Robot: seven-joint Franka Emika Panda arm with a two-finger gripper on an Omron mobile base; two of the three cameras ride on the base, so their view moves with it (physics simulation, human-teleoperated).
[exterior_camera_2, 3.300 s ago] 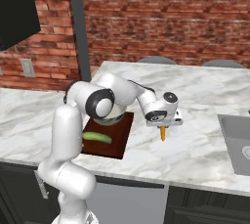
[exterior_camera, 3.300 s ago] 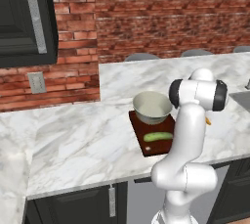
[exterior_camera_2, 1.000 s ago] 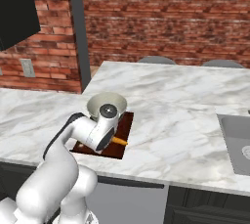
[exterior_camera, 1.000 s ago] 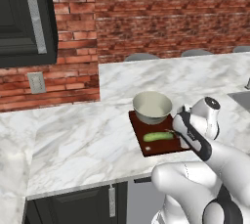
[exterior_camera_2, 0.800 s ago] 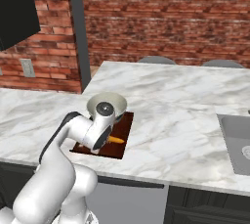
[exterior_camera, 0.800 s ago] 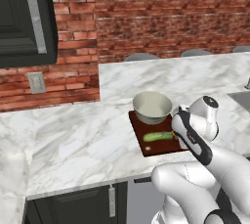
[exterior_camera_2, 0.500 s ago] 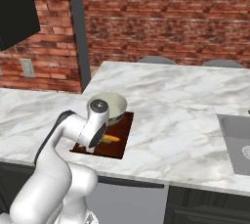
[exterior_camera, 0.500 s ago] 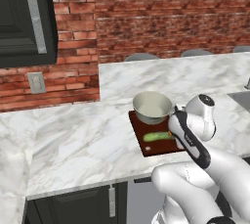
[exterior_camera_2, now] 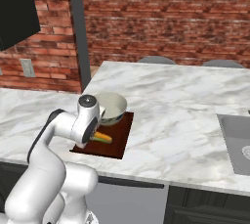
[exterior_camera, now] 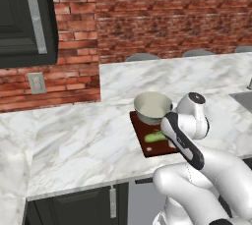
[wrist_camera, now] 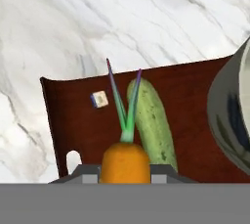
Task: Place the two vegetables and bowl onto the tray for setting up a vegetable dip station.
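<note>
My gripper (wrist_camera: 124, 175) is shut on the orange carrot (wrist_camera: 124, 162), whose green top points ahead over the tray (wrist_camera: 83, 120). In the right base view the carrot (exterior_camera_2: 102, 137) sticks out sideways from behind my forearm, low over the dark reddish-brown tray (exterior_camera_2: 122, 142). Whether it touches the board I cannot tell. The light-green cucumber (wrist_camera: 152, 120) lies on the tray just beside the carrot; it also shows as a cucumber (exterior_camera: 155, 136) on the tray (exterior_camera: 142, 143). The grey bowl (exterior_camera: 152, 107) with a cream inside stands on the tray's far end, and its rim shows as a bowl (wrist_camera: 229, 110) and a bowl (exterior_camera_2: 113, 108).
Marble counter (exterior_camera_2: 166, 120) surrounds the tray, with its front edge close below. A sink (exterior_camera_2: 235, 140) is set into the counter at the right. A brick wall (exterior_camera: 162, 13) and a wall outlet (exterior_camera: 36, 82) stand behind, with dark cabinets (exterior_camera: 24, 17) at the upper left.
The arm has carried the carrot from the counter right of the tray to a spot low over the tray, then a little further left beside the cucumber. Cucumber and bowl have not moved.
</note>
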